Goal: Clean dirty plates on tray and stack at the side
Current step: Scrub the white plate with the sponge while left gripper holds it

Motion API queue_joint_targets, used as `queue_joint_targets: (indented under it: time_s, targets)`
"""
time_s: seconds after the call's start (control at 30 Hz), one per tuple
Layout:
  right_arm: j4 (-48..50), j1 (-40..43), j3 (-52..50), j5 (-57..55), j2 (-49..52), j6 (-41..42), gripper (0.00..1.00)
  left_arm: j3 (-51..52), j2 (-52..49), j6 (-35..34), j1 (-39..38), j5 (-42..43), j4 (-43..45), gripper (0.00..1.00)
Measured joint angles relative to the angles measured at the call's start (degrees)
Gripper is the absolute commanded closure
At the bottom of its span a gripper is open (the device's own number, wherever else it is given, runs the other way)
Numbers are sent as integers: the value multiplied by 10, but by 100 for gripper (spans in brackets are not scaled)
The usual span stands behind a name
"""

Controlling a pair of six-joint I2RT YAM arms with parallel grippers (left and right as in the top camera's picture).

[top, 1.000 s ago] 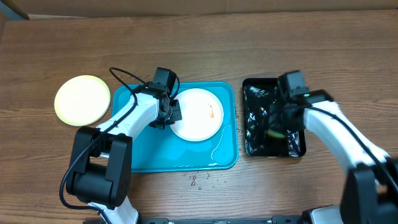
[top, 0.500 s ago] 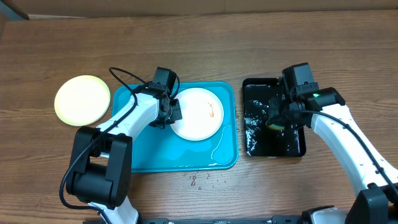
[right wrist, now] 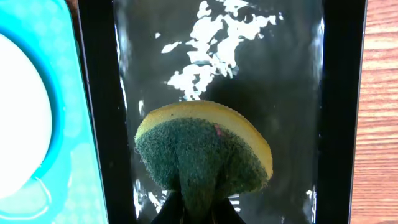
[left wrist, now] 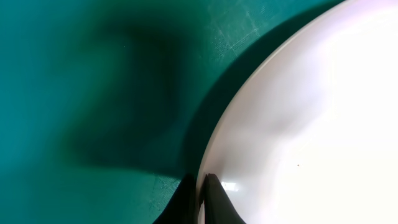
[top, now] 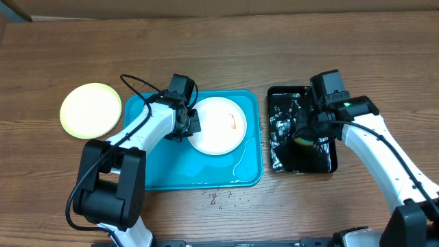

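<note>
A white plate [top: 217, 125] with a small orange smear lies on the turquoise tray [top: 158, 171]. My left gripper [top: 186, 124] is shut on the plate's left rim; in the left wrist view the fingers [left wrist: 202, 199] pinch the white rim [left wrist: 298, 124] over the tray [left wrist: 74, 93]. A pale yellow-green plate [top: 90, 110] lies on the table left of the tray. My right gripper [top: 306, 134] is shut on a yellow and green sponge [right wrist: 202, 152] held over the black tray [right wrist: 292, 74] of water. A third plate is not in view.
The black tray [top: 302, 159] stands right of the turquoise tray and holds water. Small drops or crumbs [top: 218, 197] lie on the wooden table in front of the turquoise tray. A water streak [top: 241, 161] lies on the tray's right part.
My right arm has shifted over the black tray and the water has rippled. The left arm and the white plate have not moved.
</note>
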State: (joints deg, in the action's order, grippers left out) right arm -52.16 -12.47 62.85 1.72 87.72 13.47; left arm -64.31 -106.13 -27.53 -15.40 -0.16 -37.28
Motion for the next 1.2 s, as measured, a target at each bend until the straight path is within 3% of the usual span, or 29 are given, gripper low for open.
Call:
queue_joint_targets:
  time_s: [0.23, 0.37, 0.5, 0.6, 0.8, 1.13, 1.2]
  targets:
    - [23, 0, 0, 86, 5, -12, 96, 0, 0, 0, 0, 0, 0, 96]
    - [85, -12, 0, 207, 19, -18, 96, 1, 0, 0, 0, 2, 2, 96]
    - [154, -69, 0, 234, 31, -14, 96, 1, 0, 0, 0, 3, 2, 96]
    - [204, -135, 0, 189, 43, -13, 96, 1, 0, 0, 0, 4, 2, 96]
    - [276, -257, 0, -5, 98, -22, 96, 1, 0, 0, 0, 4, 5, 96]
    - [376, -269, 0, -147, 183, -48, 94, 1, 0, 0, 0, 4, 5, 96]
    - [385, -269, 0, -155, 183, -48, 88, 1, 0, 0, 0, 4, 5, 96]
